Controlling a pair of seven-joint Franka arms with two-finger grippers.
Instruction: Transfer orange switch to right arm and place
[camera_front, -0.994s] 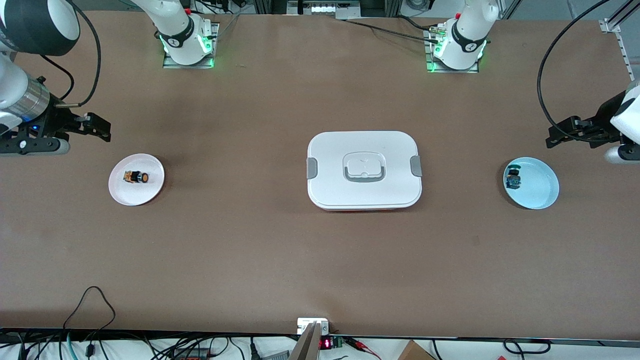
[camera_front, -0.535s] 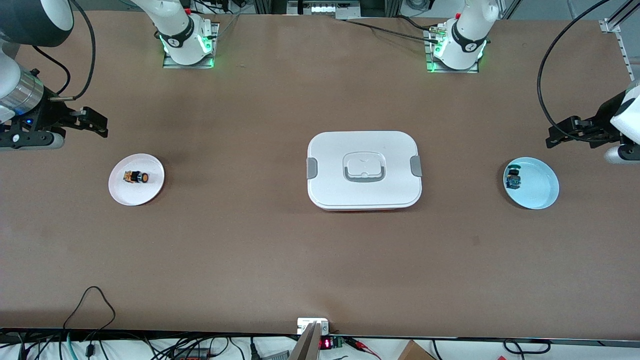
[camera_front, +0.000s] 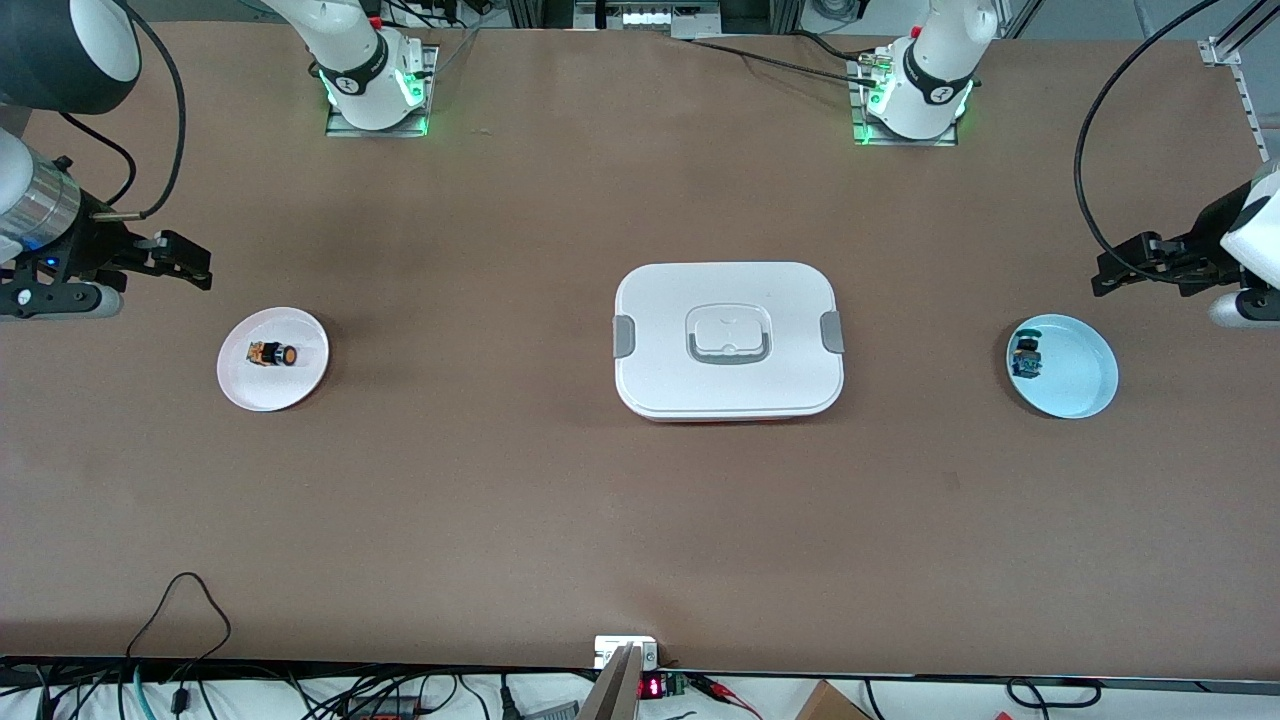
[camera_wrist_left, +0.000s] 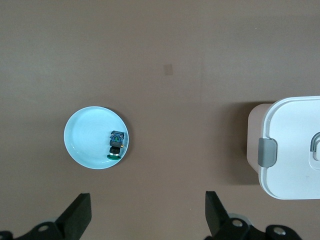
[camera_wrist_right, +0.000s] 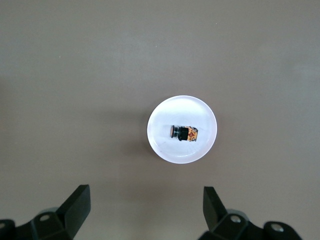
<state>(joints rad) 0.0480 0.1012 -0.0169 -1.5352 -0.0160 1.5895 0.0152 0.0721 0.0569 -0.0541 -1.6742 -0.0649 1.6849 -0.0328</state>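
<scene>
Presently I find both arms drawn back to the ends of the table, each held high above the surface. From my remote station, the right gripper (camera_front: 185, 262) hangs over bare table at the right arm's end, just beside the white plate (camera_front: 300, 385) without covering it. In the right wrist view its two black fingers (camera_wrist_right: 75, 207) stand spread wide apart with nothing between them. The left gripper (camera_front: 1120, 272) hangs over bare table at the left arm's end, close to the light blue plate (camera_front: 1085, 385). In the left wrist view its fingers (camera_wrist_left: 77, 215) are likewise spread wide and carry nothing.

I locate the orange switch (camera_front: 273, 354) lying on its side on the white plate, near the plate's middle, clear of the rim all round. The right wrist view confirms this: the switch (camera_wrist_right: 183, 133) rests within the plate (camera_wrist_right: 165, 150), apart from the fingers. A green-capped switch (camera_front: 1025, 358) lies in the light blue plate, close to the rim on the side toward the table's middle.

A white lidded container (camera_front: 728, 340) sits at the table's centre, latches at both ends, well apart from either plate. Between it and each plate I see wide open brown table (camera_front: 480, 480). The strip of table nearer the front camera is likewise unobstructed, up to the edge, where cables lie.
</scene>
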